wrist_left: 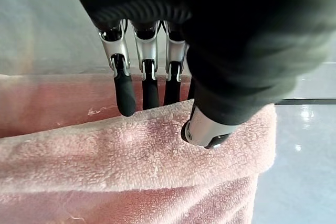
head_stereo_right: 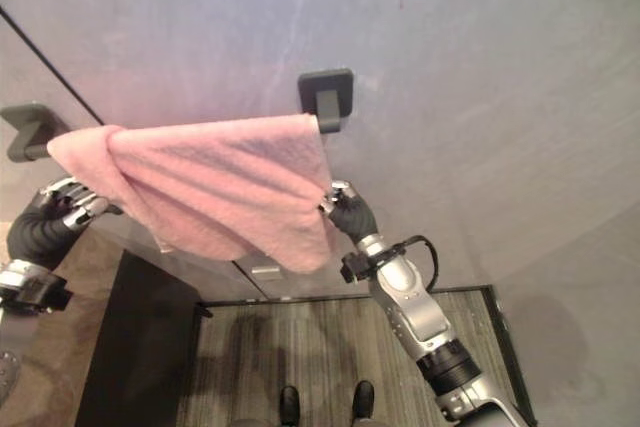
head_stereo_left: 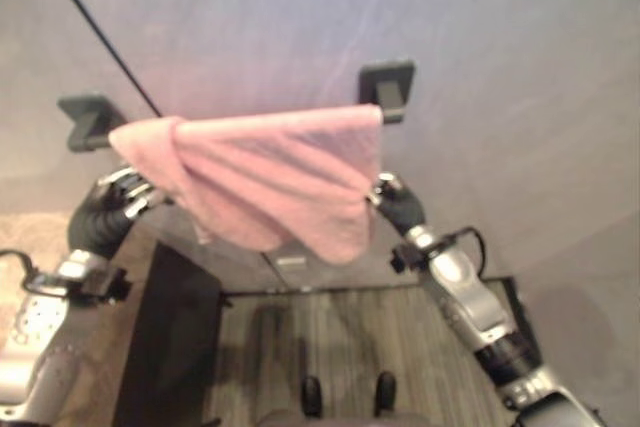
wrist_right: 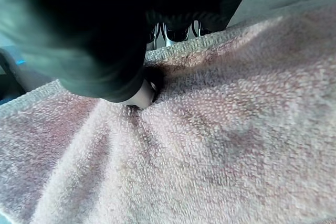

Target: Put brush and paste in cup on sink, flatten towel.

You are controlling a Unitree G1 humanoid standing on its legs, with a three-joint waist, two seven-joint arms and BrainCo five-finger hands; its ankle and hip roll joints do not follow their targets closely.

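Note:
A pink towel (head_stereo_left: 270,177) hangs bunched and uneven over a wall rail between two black brackets (head_stereo_left: 388,87), sagging lower toward its right side. My left hand (head_stereo_left: 105,217) is at the towel's left end. In the left wrist view its fingers (wrist_left: 125,95) go behind the towel's (wrist_left: 131,156) top fold and its thumb (wrist_left: 207,129) presses on the front. My right hand (head_stereo_right: 350,215) holds the towel's right edge just below the right bracket. In the right wrist view its thumb (wrist_right: 139,95) digs into the cloth (wrist_right: 220,129), with the fingers behind it.
The grey wall (head_stereo_left: 480,37) rises right behind the rail. A dark cabinet edge (head_stereo_left: 170,337) stands at the lower left, and a striped floor mat (head_stereo_left: 340,337) lies below the towel.

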